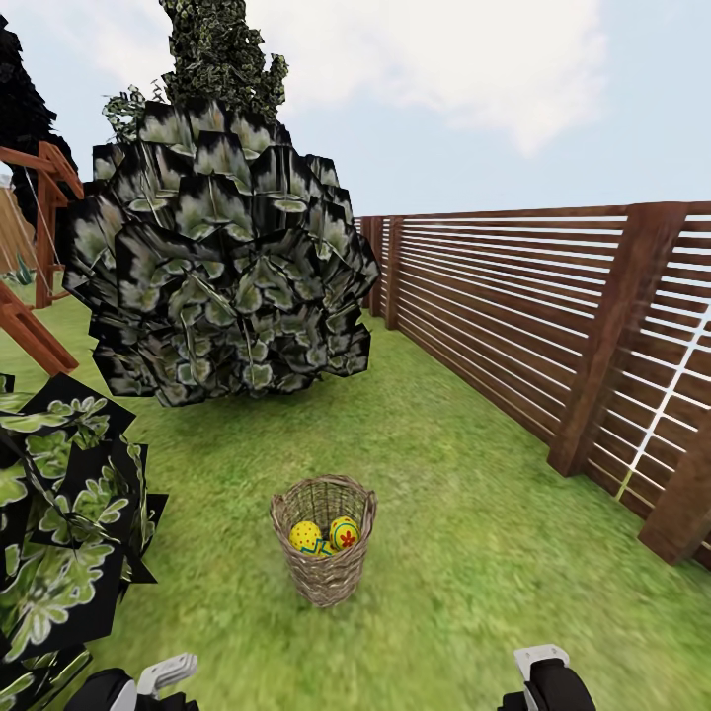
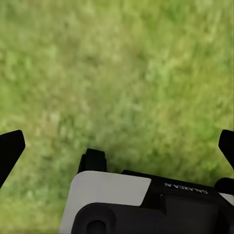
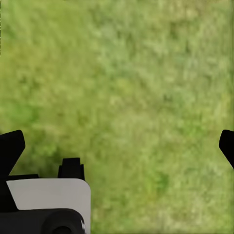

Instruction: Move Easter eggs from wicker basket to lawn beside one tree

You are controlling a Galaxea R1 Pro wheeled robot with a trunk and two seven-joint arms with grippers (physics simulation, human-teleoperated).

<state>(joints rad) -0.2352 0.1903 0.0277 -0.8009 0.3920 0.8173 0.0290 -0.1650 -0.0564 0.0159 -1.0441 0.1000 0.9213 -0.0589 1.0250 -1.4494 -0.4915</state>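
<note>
Head view puts the wicker basket upright on the lawn, just ahead, with Easter eggs inside; two show clearly. A leafy tree crown hangs beyond it. Both pincers point at bare grass, the left pincer and right pincer spread apart and empty. Best descend straight through the rim, clear of the wicker.

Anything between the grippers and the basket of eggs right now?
Nothing visible. Only open lawn lies between both arms at the head view's bottom edge and the wicker basket. Two Easter eggs show through its open top; both wrist cameras see bare grass.
</note>
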